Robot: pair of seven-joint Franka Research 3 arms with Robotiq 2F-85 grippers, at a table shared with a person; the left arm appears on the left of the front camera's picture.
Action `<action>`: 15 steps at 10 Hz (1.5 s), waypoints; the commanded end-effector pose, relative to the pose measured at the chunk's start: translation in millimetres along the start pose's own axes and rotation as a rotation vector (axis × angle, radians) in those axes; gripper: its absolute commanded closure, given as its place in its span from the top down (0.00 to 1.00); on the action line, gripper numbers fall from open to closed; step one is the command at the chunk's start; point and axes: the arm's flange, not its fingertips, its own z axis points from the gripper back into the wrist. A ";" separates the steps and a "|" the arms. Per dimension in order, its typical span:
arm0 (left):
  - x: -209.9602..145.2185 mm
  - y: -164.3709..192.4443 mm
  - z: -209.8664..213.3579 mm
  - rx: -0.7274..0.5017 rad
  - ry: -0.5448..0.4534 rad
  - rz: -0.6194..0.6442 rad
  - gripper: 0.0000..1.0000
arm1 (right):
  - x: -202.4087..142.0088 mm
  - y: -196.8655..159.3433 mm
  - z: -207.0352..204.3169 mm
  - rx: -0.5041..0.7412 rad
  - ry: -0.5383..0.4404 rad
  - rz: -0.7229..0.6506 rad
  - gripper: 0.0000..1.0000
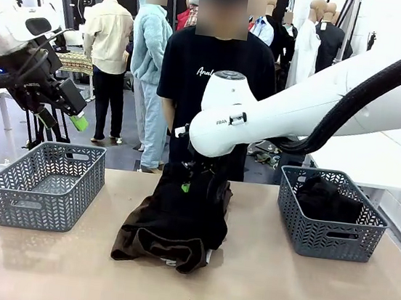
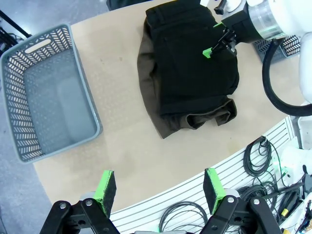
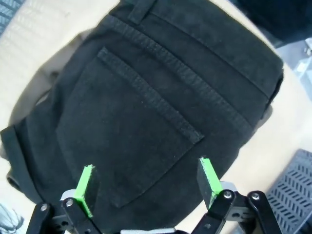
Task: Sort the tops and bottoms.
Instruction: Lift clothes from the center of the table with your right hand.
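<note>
Brown garment [image 1: 146,243] beneath black garment [image 1: 194,214]; baskets [image 1: 42,200] flanking; person [image 1: 217,71] behind.

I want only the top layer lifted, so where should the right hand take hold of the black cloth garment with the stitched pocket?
Probably its thick stitched waistband, coming straight down from above with the open right hand. The black cloth garment lies flat on the dark brown garment, so a sideways approach would likely catch both layers.
</note>
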 end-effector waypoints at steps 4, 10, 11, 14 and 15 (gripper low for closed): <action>-0.6 1.7 1.9 -0.001 -0.002 0.000 0.93 | 20.2 -3.5 -19.1 0.032 0.096 -0.041 1.00; -0.6 1.7 1.9 -0.001 -0.002 0.000 0.93 | 17.8 -0.4 -24.8 0.026 0.183 -0.058 0.57; -0.6 1.7 1.9 -0.001 -0.002 0.000 0.93 | 17.2 -0.1 -24.4 0.026 0.182 -0.059 0.38; -0.6 1.7 1.9 -0.001 -0.002 0.000 0.93 | 10.1 -1.8 -26.9 0.048 0.199 -0.088 0.00; -0.6 1.7 1.9 -0.001 -0.002 0.000 0.93 | 9.7 -3.1 -27.9 0.051 0.204 -0.094 0.00</action>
